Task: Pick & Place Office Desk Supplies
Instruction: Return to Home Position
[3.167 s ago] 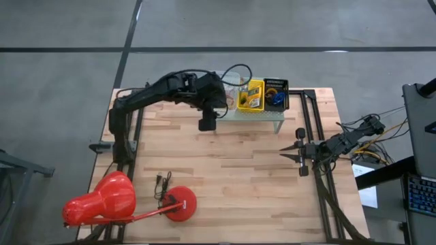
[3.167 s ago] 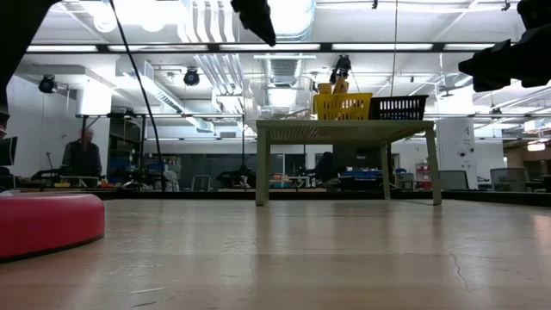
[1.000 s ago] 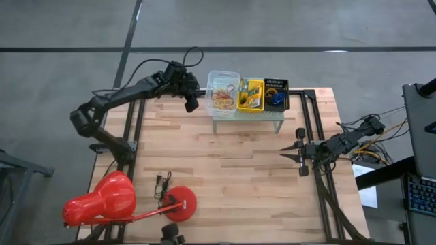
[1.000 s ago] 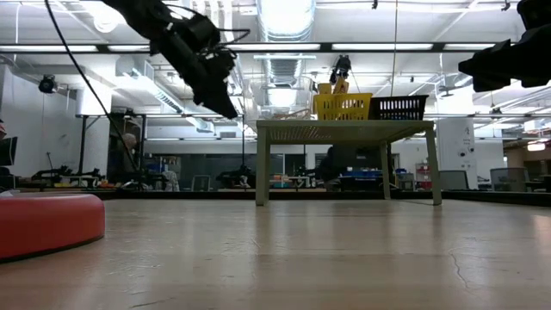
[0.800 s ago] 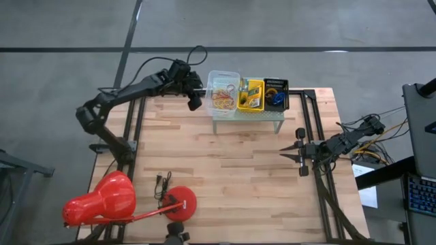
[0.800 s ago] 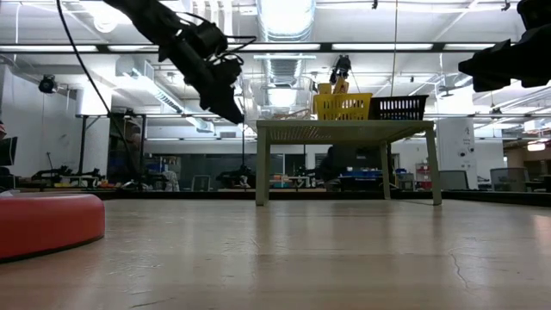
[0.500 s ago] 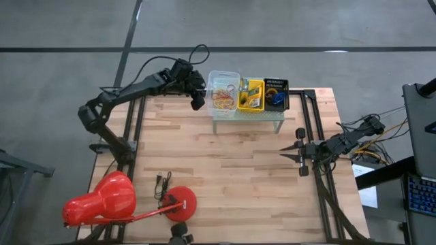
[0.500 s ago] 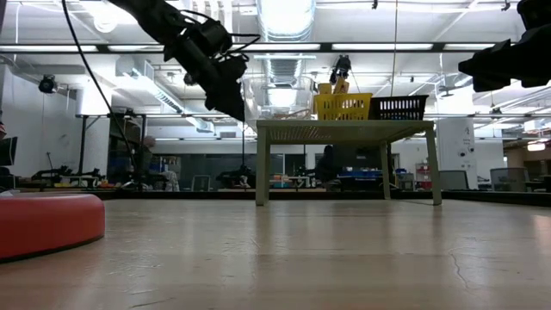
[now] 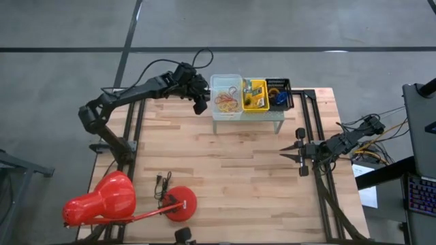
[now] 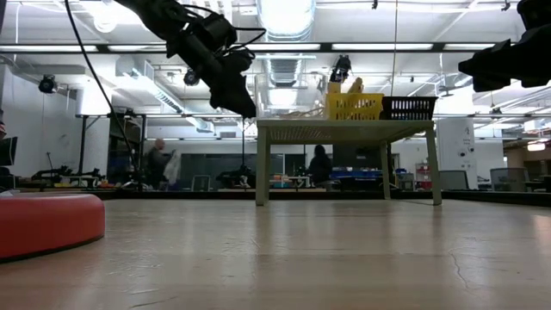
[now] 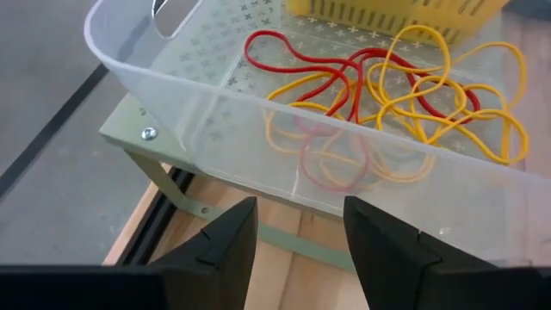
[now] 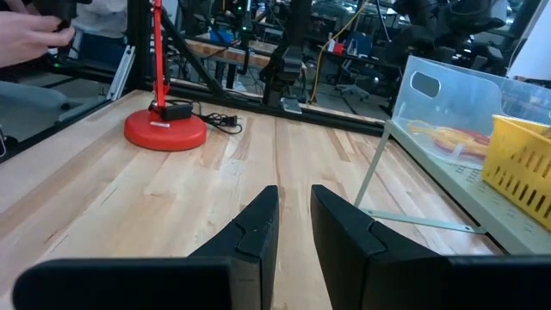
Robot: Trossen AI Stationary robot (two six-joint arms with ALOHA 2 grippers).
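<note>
- Hovering beside the transparent bin (image 11: 215, 120), the left gripper (image 11: 300, 207) is empty, fingers apart.
- Rubber bands (image 11: 379, 95) lie in that bin on the green shelf (image 9: 252, 117).
- Right gripper (image 9: 283, 155) waits near the table (image 9: 225, 177) edge, fingers slightly apart.
- Print on the crayon boxes (image 9: 257, 94) is too small to read.

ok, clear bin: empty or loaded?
Loaded. The left wrist view shows red and yellow rubber bands tangled on the floor of the clear bin, which stands upright on the shelf.
</note>
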